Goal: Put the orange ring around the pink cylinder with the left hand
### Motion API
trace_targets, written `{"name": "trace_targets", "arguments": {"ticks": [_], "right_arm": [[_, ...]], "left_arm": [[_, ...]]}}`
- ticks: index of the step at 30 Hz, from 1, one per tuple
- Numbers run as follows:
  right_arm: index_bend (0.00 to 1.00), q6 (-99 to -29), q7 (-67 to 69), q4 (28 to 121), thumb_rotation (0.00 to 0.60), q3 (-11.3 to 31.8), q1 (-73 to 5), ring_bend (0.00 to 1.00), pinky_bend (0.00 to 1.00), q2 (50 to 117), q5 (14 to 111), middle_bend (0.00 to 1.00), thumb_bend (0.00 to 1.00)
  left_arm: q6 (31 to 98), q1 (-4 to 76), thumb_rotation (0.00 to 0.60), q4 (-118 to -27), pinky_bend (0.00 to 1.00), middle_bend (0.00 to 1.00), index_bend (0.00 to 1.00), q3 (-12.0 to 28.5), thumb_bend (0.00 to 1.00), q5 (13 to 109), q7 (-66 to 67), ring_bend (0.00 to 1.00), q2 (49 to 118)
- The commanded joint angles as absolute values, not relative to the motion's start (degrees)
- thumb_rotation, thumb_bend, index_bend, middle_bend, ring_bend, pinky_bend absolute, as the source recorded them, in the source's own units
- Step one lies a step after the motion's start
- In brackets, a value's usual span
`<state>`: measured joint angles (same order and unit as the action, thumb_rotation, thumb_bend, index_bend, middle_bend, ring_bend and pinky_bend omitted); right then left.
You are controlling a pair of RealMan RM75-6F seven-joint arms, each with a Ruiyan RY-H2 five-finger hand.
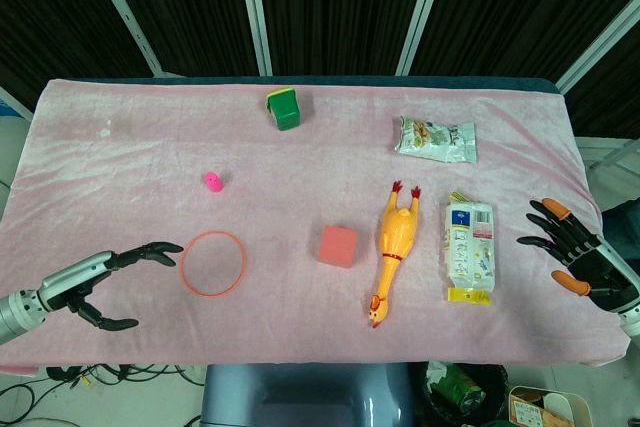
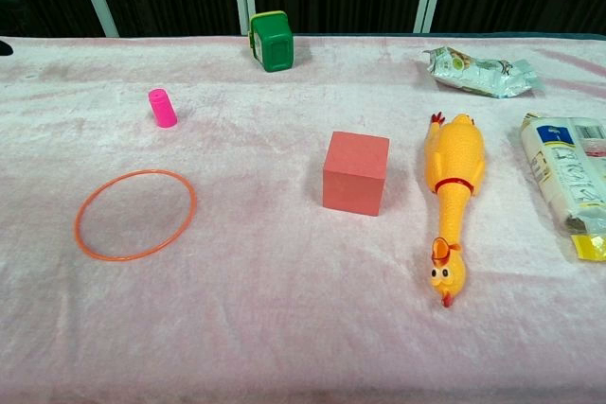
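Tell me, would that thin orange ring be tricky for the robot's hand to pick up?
Probably a little. The orange ring is a thin hoop lying flat on the pink cloth, so fingers may struggle to get under it. It looks light and likely stiff enough to hold its round shape. The left hand, open beside it, might nudge it sideways before catching it.

Quick tally: one orange ring (image 1: 212,263), one pink cylinder (image 1: 213,182), one pink cube (image 1: 338,246), one green cup (image 1: 284,109) tipped on its side, one yellow rubber chicken (image 1: 394,248), and two snack packets, a white one (image 1: 469,251) and a greenish one (image 1: 435,139). So seven things, all on one pink cloth (image 1: 120,177).
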<state>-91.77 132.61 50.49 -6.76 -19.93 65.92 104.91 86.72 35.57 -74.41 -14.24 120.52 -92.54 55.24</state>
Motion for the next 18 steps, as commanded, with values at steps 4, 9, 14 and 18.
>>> {"name": "trace_targets", "arguments": {"ticks": [4, 9, 14, 18], "right_arm": [[0.0, -91.7, 130.0, 51.2, 0.6, -7.7, -19.8, 0.0, 0.18, 66.0, 104.7, 0.0, 0.17], [0.0, -91.3, 129.1, 52.3, 0.6, -8.1, -20.3, 0.0, 0.18, 65.8, 104.7, 0.0, 0.17], [0.0, -91.7, 126.1, 54.7, 0.6, -7.8, -20.7, 0.0, 0.18, 65.3, 104.3, 0.0, 0.17], [0.0, -91.2, 123.1, 56.4, 0.6, -8.0, -20.7, 0.0, 0.18, 64.7, 103.9, 0.0, 0.17]], "left_arm": [[87.4, 35.2, 0.6, -76.8, 0.0, 0.07, 0.18, -15.3, 0.24, 120.0, -89.1, 0.0, 54.8], [87.9, 34.7, 0.6, -78.7, 0.0, 0.06, 0.18, -16.1, 0.24, 120.4, -85.4, 0.0, 53.5], [87.1, 33.7, 0.6, -81.1, 0.0, 0.06, 0.18, -15.9, 0.24, 118.5, -80.0, 0.0, 53.2], [87.3, 31.7, 0.6, -83.0, 0.0, 0.06, 0.18, -15.3, 0.24, 116.3, -74.4, 0.0, 53.9]]}}
